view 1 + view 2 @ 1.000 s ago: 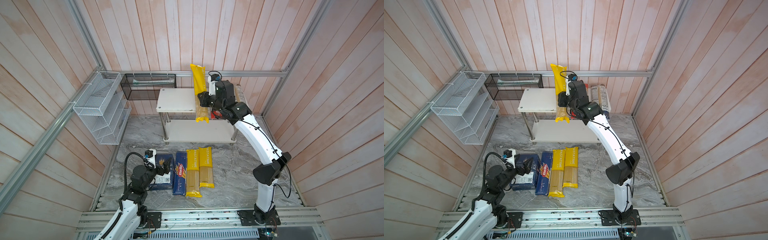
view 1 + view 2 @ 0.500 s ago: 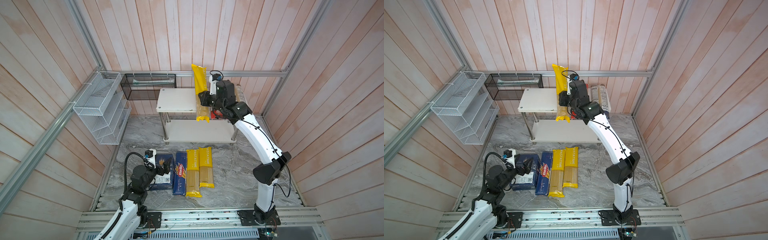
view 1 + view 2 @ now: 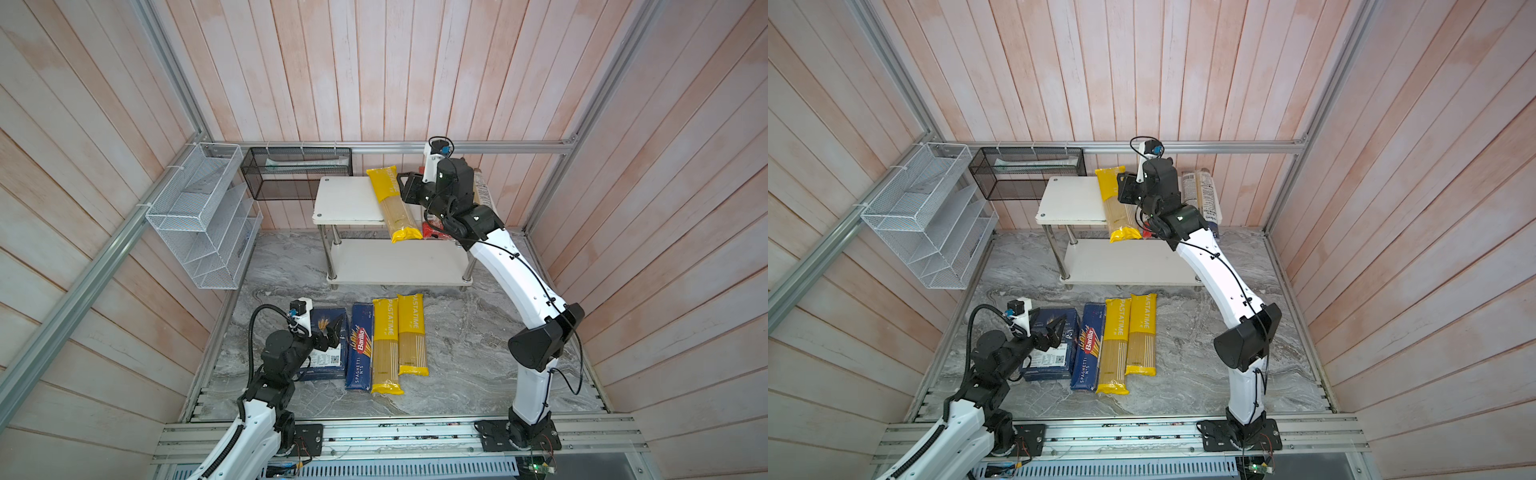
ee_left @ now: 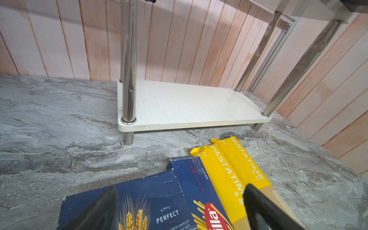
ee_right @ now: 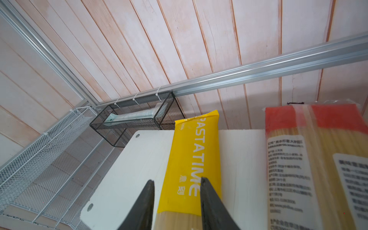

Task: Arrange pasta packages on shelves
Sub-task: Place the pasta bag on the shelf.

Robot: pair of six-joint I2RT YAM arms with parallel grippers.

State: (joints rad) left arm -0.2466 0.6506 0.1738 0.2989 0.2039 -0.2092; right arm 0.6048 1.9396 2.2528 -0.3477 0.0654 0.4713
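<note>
**Left arm.** Folded low at the near left, with the wrist reaching out over the floor. The left gripper hangs over the wide box with its jaws well apart, holding nothing.

**Right arm.** Rises from the near right, bends at the elbow and stretches far and left to the rack. The right gripper sits over the yellow bag with its jaws apart, one on either side. A sliver of shelf shows between one finger and the bag. Whether the other finger touches the bag, I cannot tell.

**Rack.**
- The yellow bag lies flat on the top shelf, near the middle, with its near end hanging over the near edge.
- To its right, and apart from it, lies the red-ended bag.
- The blue-ended bag is at the right edge.
- The lower shelf sits beneath.

**Floor.** The floor is grey marbled stone. Four packs lie side by side near the left arm, running near to far:
- the wide box
- the narrow box
- the left floor bag
- the right floor bag

**Room.** A white basket hangs on the left wall. A black basket hangs on the far wall, left of the rack. The walls are pale pink planks.
</note>
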